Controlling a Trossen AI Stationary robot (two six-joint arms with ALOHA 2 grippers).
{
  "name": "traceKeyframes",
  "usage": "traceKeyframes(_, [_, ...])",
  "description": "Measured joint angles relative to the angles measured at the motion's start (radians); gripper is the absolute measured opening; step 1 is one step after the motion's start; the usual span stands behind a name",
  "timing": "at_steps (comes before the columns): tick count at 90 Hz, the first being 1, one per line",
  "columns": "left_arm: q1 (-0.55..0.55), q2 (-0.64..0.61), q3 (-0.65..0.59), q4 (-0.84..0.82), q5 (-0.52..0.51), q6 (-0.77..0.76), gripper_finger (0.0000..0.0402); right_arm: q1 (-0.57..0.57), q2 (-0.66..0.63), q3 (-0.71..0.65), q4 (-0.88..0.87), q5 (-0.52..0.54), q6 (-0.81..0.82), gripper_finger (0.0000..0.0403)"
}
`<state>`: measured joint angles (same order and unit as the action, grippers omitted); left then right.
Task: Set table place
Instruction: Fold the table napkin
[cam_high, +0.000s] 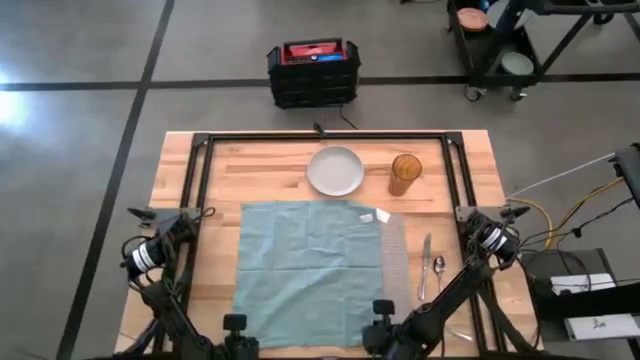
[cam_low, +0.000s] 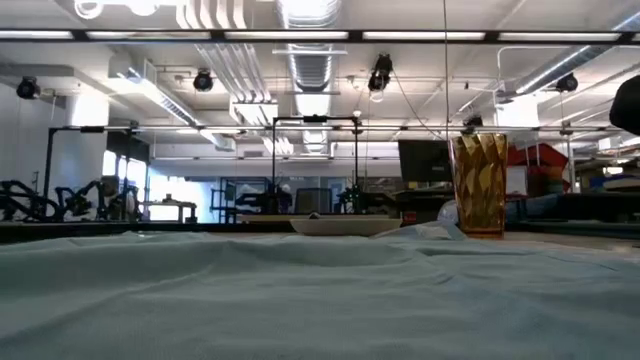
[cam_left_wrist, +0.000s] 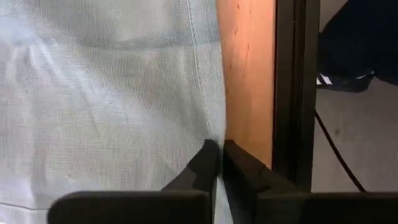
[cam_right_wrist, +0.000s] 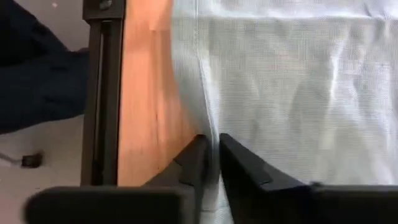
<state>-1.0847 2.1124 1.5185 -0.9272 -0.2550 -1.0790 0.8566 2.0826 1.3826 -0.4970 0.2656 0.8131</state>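
- Left gripper (cam_left_wrist: 219, 163) pinched shut on cloth (cam_high: 308, 268) near edge.
- Right gripper (cam_right_wrist: 211, 158) likewise clamped on same hem.
- Cloth stretched ahead toward plate (cam_high: 335, 171), over placemat (cam_high: 395, 262).

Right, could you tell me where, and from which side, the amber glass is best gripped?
Probably around the mid wall of the amber glass, with the claw coming in level from its right. The glass stands upright with tall faceted sides, the plate sits close on its left, and the right arm is nearer.
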Motion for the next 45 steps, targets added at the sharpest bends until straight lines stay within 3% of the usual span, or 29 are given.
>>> traceKeyframes(45, [0.002, -0.115, 0.02, -0.035, -0.023, -0.073, 0.0, 0.026, -0.128, -0.003, -0.06, -0.025, 0.022, 0.0])
